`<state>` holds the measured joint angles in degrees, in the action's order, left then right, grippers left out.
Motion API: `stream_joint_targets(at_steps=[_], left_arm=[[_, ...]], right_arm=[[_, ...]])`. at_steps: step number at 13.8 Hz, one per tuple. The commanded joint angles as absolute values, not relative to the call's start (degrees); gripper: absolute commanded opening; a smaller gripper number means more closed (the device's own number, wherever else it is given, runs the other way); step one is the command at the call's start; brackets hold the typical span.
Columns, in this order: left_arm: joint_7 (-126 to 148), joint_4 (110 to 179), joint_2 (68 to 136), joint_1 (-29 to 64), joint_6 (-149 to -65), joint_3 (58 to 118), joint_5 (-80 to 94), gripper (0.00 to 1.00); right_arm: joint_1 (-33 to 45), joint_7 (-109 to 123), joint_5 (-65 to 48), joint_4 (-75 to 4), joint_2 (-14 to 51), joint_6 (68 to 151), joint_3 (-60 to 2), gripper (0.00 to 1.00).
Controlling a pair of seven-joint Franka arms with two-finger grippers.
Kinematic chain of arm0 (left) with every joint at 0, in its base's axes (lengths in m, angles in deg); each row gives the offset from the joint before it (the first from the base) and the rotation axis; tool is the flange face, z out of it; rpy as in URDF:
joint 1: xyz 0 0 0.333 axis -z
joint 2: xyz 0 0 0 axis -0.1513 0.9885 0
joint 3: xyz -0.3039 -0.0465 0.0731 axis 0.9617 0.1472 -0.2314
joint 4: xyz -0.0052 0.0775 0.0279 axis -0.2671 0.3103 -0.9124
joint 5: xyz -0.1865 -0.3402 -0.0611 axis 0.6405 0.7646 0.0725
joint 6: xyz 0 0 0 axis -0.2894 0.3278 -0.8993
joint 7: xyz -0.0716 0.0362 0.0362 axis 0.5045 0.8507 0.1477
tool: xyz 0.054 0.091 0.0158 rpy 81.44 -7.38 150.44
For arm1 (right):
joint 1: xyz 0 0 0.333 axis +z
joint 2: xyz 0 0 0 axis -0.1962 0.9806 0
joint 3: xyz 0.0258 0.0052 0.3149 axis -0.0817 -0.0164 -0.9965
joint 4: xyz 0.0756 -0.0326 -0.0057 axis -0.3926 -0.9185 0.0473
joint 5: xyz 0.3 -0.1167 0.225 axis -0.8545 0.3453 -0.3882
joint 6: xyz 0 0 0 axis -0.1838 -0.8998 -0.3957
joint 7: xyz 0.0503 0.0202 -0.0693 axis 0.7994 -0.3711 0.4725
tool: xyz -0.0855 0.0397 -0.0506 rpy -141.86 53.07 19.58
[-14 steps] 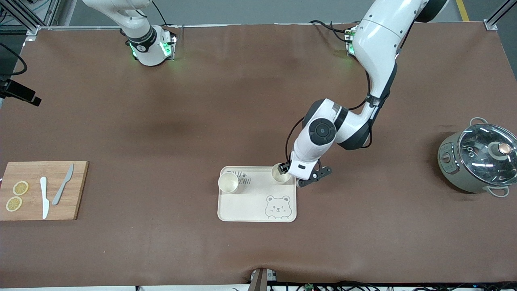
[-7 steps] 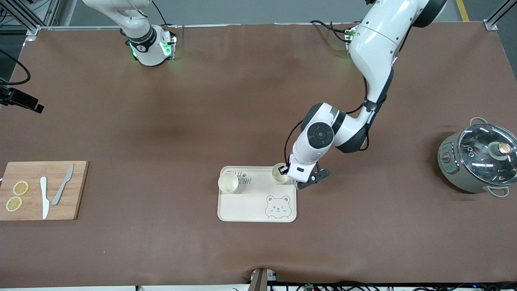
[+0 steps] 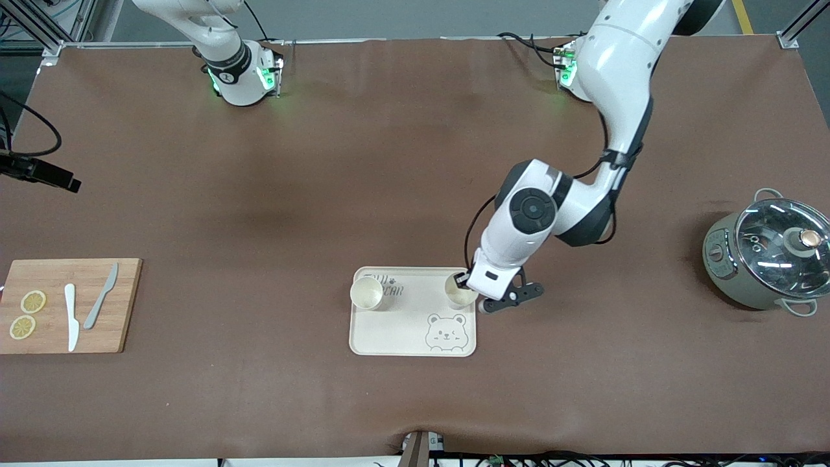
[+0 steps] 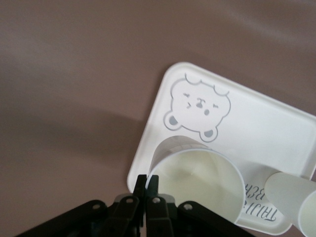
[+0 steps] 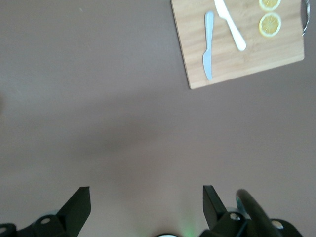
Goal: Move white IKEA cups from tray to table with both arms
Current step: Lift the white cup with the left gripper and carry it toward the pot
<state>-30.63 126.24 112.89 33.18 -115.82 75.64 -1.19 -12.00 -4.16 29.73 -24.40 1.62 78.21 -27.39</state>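
Observation:
My left gripper (image 3: 464, 280) is shut on the rim of a white IKEA cup (image 3: 459, 294), one finger inside and one outside. It holds the cup over the bear tray (image 3: 402, 332), at the edge toward the left arm's end, just above the bear drawing. In the left wrist view the gripper (image 4: 147, 185) pinches the cup (image 4: 197, 175), which looks tilted. The second white cup (image 3: 366, 293) stands upright on the tray toward the right arm's end and also shows in the left wrist view (image 4: 296, 197). My right gripper (image 5: 145, 200) is open and empty, high over bare table.
A wooden cutting board (image 3: 68, 305) with two knives and lemon slices lies at the right arm's end. A grey pot with a glass lid (image 3: 768, 256) stands at the left arm's end. The brown table mat (image 3: 259, 214) lies all around the tray.
My left gripper has carried the cup from the tray's corner toward the bear drawing, along the tray's edge at the left arm's end. The other cup has not moved.

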Motion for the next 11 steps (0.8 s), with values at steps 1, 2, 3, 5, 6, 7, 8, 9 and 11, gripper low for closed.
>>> stream_joint_targets(at_steps=[1,2,3,5,6,7,8,9,11], left_arm=[[-27.79,127.69,106.78,29.11,-108.57,75.75,-1.79,0.0],[-27.43,127.77,105.98,27.27,-106.9,75.75,-1.88,0.0],[-25.69,127.78,105.28,25.25,-105.23,75.93,-1.88,0.0],[-19.99,127.78,103.61,21.9,-100.32,75.93,-1.62,0.0],[-17.52,127.78,103.08,20.06,-97.94,75.93,-1.62,0.0],[-14.72,127.95,102.73,18.21,-95.74,75.93,-1.62,0.0],[-13.12,128.21,102.72,16.11,-93.89,75.93,-1.53,0.0],[-12.15,128.48,102.9,14.52,-93.0,75.93,-1.7,0.0],[-11.0,130.4,103.51,11.62,-93.43,75.67,-2.32,0.0]], right_arm=[[-13.68,-3.4,30.48,-22.59,5.41,77.62,-28.14,1.0],[-13.86,-3.4,30.74,-22.59,5.5,77.71,-28.14,1.0],[-13.86,-3.75,30.31,-22.85,5.5,77.71,-28.14,1.0],[-13.69,-4.11,29.6,-25.21,5.24,77.53,-28.14,1.0],[-13.77,-3.85,29.69,-25.4,5.15,78.06,-28.14,1.0],[-14.64,-3.84,29.6,-25.49,5.15,78.32,-28.14,1.0],[-15.52,-3.76,29.43,-25.93,5.24,78.41,-28.22,1.0],[-15.62,-3.75,28.99,-26.63,5.32,78.67,-28.22,1.0],[-16.41,-3.84,27.5,-29.95,5.67,81.65,-28.14,1.0]])
